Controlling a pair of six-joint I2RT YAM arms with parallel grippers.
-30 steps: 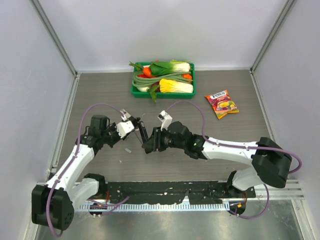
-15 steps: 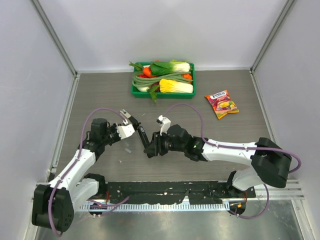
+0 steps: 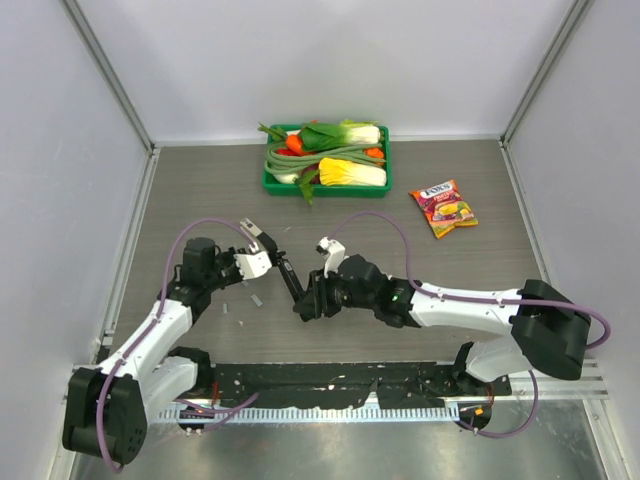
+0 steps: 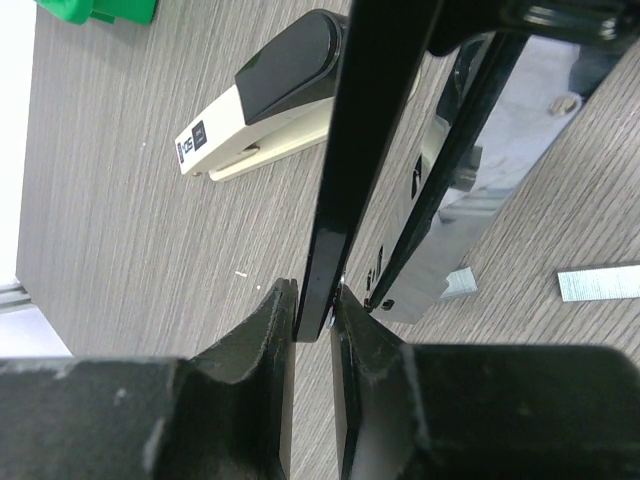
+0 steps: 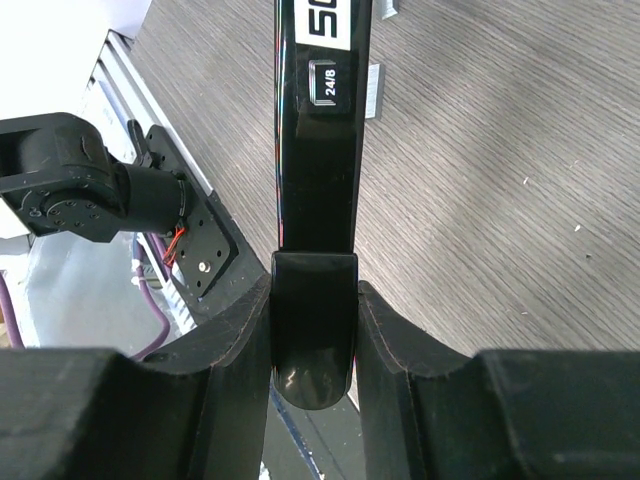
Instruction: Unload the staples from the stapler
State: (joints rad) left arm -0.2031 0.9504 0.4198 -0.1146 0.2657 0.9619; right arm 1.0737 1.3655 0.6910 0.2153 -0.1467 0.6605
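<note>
My left gripper [image 4: 313, 305] pinches the thin top arm of the open stapler [image 4: 375, 120], my right gripper [image 5: 314, 300] clamps its black end, and the staples [image 4: 600, 282] lie on the table [image 4: 130, 230] near it, touching neither gripper.

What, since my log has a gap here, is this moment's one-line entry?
left gripper: shut on stapler | right gripper: shut on stapler | stapler: open | staples: strip on table
</note>
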